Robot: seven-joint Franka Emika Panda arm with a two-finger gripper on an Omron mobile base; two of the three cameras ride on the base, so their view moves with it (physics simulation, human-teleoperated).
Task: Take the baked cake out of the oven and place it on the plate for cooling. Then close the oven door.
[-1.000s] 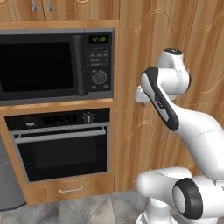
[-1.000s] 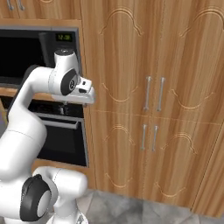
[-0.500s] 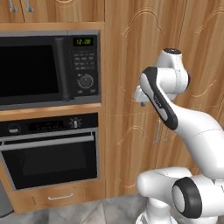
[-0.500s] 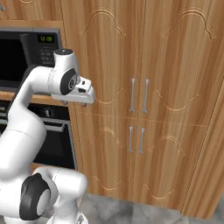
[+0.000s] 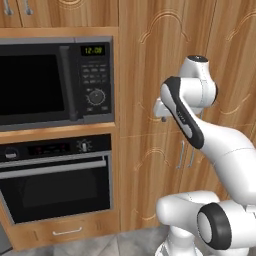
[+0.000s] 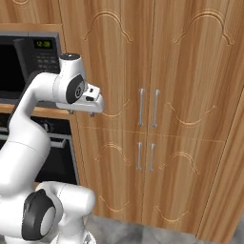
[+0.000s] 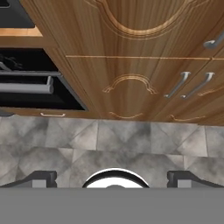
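Left base view: the oven (image 5: 55, 182) sits lower left of the frame, under the microwave (image 5: 52, 82). The oven door (image 5: 56, 189) stands upright and closed, its silver bar handle (image 5: 52, 167) running along the top edge. Nothing can be made out behind the dark glass, so no cake is seen yet. The arm folds up at right of frame, its hand held before the wooden cupboards (image 5: 150, 75), well apart from the oven.

Right base view: the oven is a dark sliver at the left edge, partly behind the arm. The gripper (image 6: 94, 102) hangs at left centre, in front of the tall cupboard doors (image 6: 157, 109), pointing down.

Hand view: the fingertips (image 7: 41, 178) rise at bottom left and bottom right, spread wide with nothing between them; the gripper is released and empty. Grey tiled floor (image 7: 109, 144) lies below. The oven door handle shows at the left edge, upper half.

Risks, as judged:
- Task looks unstarted; the door must come down first. The hand faces the floor, not the handle, so a reach from here could miss the bar or knock the cupboard fronts.
- The oven lies far to one side; a reach from this stance may stretch the arm too far.
- No plate seen; where the cake would go is unknown.
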